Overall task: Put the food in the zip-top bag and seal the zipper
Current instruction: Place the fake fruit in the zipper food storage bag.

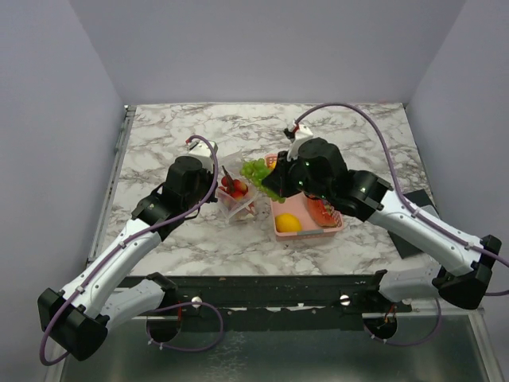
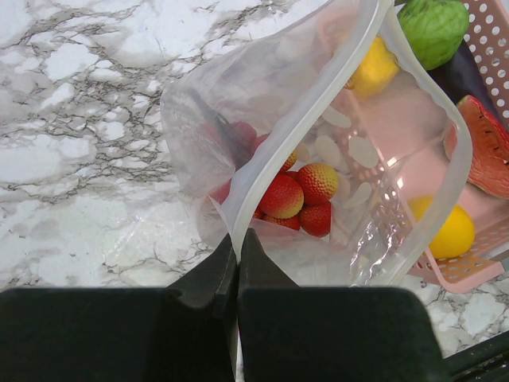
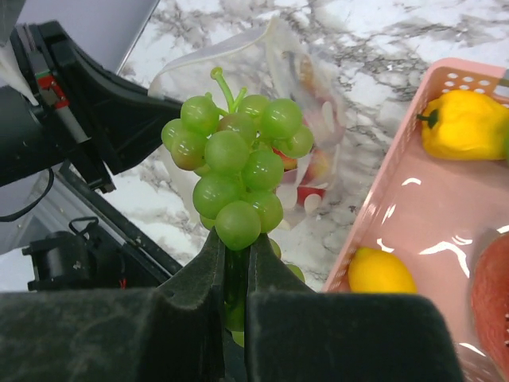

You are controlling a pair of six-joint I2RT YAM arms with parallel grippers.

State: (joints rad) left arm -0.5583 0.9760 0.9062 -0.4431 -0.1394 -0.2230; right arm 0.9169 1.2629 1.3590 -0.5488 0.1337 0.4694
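Only the left wrist view looks into the zip-top bag [image 2: 207,119]. Its mouth gapes wide, the whitish zipper [image 2: 241,199] curves round in an open loop, and a red berry cluster [image 2: 298,199] lies at the bottom. The left jaws are pressed together on the near edge of that mouth. Through the clear, crinkled plastic shows the pink basket [image 2: 485,48], holding a round green fruit [image 2: 433,28], a lemon [image 2: 455,231] and a red slice [image 2: 485,151]. A dark shape [image 2: 465,76] beside the green fruit may be the eggplant.

The right wrist view shows what the right jaws pinch: the lower end of a green grape bunch [image 3: 235,167], stem upward, in the air in front of the bag and beside the basket's rim. A yellow pepper [image 3: 465,123] in the basket appears here.

The top view gives the layout. The bag stands on the marble desk [image 1: 159,151] near its middle, just left of the basket. The grapes hang just right of the bag, between the two arms.
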